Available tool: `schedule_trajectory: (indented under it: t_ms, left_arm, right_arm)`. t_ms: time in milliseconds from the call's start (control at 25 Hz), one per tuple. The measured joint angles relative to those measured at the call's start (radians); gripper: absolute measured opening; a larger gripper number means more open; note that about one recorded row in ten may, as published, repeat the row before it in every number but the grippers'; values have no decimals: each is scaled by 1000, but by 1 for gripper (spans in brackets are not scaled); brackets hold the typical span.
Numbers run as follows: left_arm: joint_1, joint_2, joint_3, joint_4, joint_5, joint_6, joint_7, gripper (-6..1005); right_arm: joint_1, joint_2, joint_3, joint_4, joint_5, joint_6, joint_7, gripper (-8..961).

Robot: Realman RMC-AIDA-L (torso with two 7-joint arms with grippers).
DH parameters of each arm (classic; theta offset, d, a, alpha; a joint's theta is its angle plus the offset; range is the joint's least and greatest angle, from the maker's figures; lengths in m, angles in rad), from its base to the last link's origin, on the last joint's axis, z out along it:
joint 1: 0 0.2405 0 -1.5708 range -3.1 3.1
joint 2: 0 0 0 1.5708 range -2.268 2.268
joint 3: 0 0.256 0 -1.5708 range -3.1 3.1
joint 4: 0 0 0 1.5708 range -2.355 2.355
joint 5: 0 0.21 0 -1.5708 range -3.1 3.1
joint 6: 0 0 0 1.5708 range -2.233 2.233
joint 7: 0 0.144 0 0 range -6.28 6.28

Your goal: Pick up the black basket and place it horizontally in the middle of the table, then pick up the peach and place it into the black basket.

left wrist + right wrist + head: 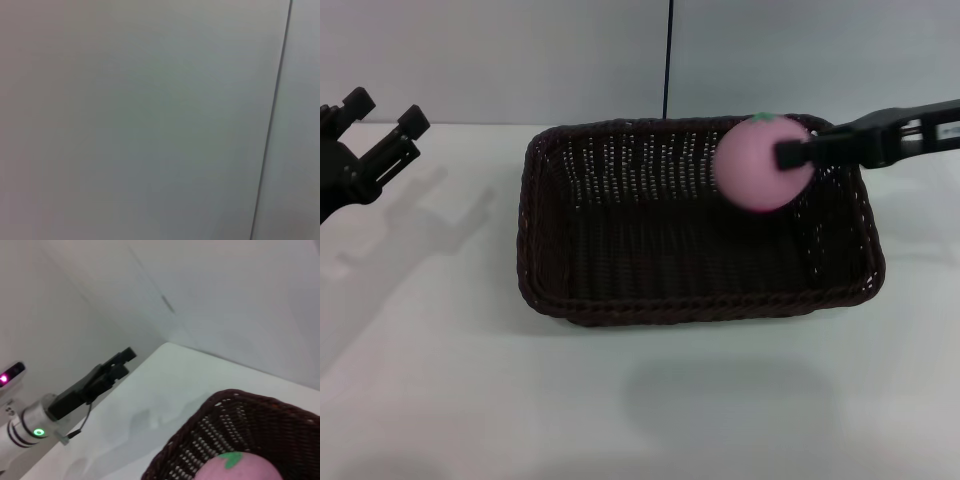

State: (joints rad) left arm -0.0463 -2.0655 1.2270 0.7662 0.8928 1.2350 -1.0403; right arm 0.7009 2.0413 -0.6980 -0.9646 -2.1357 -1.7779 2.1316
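Black basket (700, 300) already lies crosswise mid-table (440, 380). My right gripper (782, 160) is clamped on the peach (756, 165), basket interior directly beneath it; only release remains. Left gripper (375, 125) parked well aside, fingers spread

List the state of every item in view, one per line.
black basket: lying flat and upright on the table, nothing resting on its floor.
peach: gripped, held over the basket's right part.
right pincer: shut on the peach.
left pincer: open, idle at the table's left edge.
table: bears the basket.
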Motion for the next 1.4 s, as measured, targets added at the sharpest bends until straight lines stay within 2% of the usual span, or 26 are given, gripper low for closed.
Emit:
schedule_trajectory:
  t_ms: [200, 400, 560, 760, 800, 840, 880, 960, 1000, 1040, 1160, 1200, 1240, 1400]
  left_arm:
    - [-4, 1, -11, -25, -3, 12, 3, 783]
    - [-8, 1, -34, -52, -3, 27, 17, 783]
    - [-13, 1, -57, -74, -3, 47, 18, 783]
    - [-5, 0, -85, -93, -3, 67, 56, 783]
    - [-5, 0, -109, -120, -3, 86, 79, 783]
    - [-5, 0, -109, -120, -3, 86, 79, 783]
    - [-8, 0, -131, -150, -3, 108, 99, 783]
    - [-21, 0, -194, -226, -3, 167, 158, 783]
    - [-30, 0, -265, -298, -4, 220, 224, 783]
    - [-30, 0, -265, -298, -4, 220, 224, 783]
    - [-50, 0, -373, -414, -4, 290, 324, 783]
    - [-59, 0, -411, -458, -5, 313, 364, 783]
    - [-63, 0, -431, -482, -5, 324, 383, 783]
    - [-77, -1, -500, -562, -5, 355, 491, 783]
  right_arm:
    - [2, 6, -23, 21, 0, 27, -17, 219]
    - [-23, 9, -6, 17, 5, 44, -27, 443]
    - [-45, 9, 8, 17, 25, 60, -56, 521]
    - [-132, 15, 85, 21, 154, 83, -212, 618]
    - [-203, 30, 141, 38, 260, 110, -335, 637]
    - [-203, 30, 141, 38, 260, 110, -335, 657]
    - [-239, 34, 167, 61, 326, 125, -410, 676]
    - [-308, 36, 207, 159, 479, 140, -571, 699]
    - [-364, 34, 244, 290, 646, 144, -752, 711]
    - [-364, 34, 244, 290, 646, 144, -752, 711]
    - [-426, 35, 308, 516, 871, 134, -1051, 710]
    - [-447, 38, 332, 647, 981, 116, -1215, 710]
    - [-447, 38, 332, 647, 981, 116, -1215, 710]
    - [-449, 42, 344, 905, 1139, 64, -1523, 711]
